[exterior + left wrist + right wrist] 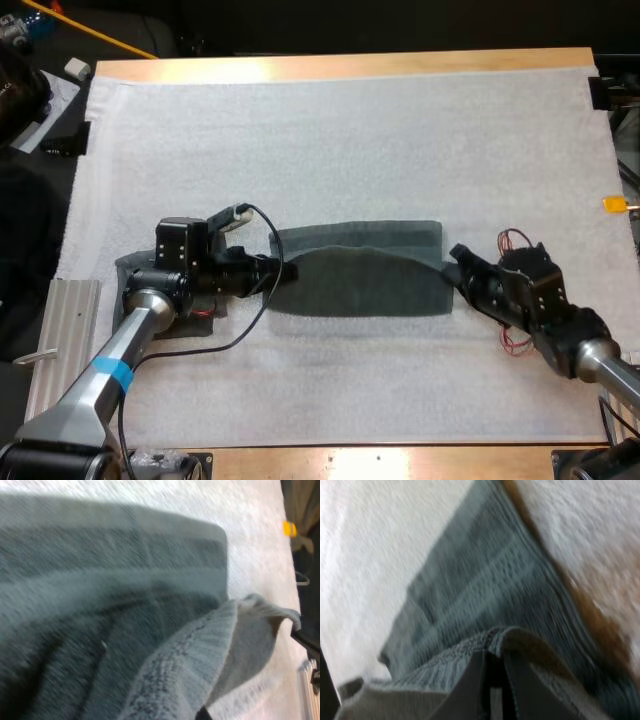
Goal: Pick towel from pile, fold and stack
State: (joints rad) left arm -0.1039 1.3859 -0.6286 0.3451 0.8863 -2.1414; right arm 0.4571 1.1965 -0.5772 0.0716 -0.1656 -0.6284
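Close up, your right gripper (492, 672) has its fingers pinched together on a fold of the grey-green towel (360, 280), which lies stretched across the middle of the white mat (350, 130). Your left gripper (272, 270) clamps the opposite end, and the near edge arches up between them.

Towel (360, 285): dark grey-green, woven, with plain bands across it.
Place: laid at the middle of the mat (330, 130) as a long strip running left to right.
Pose: the far layer is spread flat; the near layer is raised and arched over it.
Hold: the raised layer is pinched at its ends by the left gripper (272, 270) and the right gripper (457, 268).
Second towel (128, 268): same colour, at the mat's left edge, mostly hidden.
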